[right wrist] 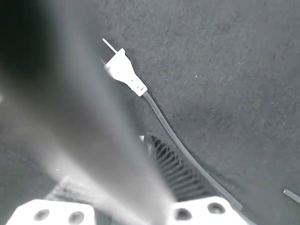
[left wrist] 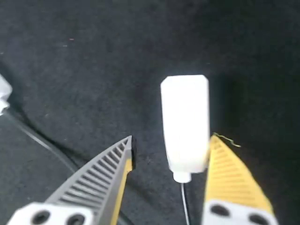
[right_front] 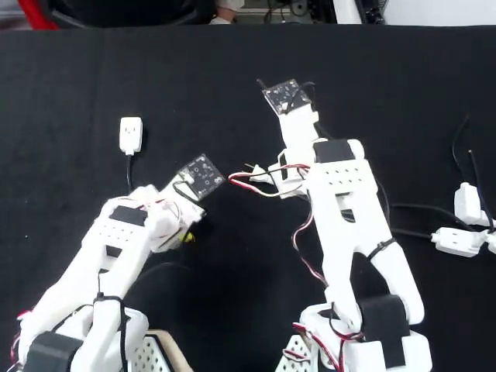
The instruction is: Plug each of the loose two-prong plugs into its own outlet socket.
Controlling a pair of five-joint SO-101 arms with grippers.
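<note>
on black table (right wrist: 225, 70), white two-prong plug (right wrist: 124, 72)

No text, label, brand, number or sign clear enough to read anywhere. On the outlet socket (left wrist: 185, 124) and the two-prong plug (right wrist: 123, 70), only plain white surfaces. On the small black boards (right_front: 203, 175) at the wrists, a few pale specks, too small to make out as print.
</note>
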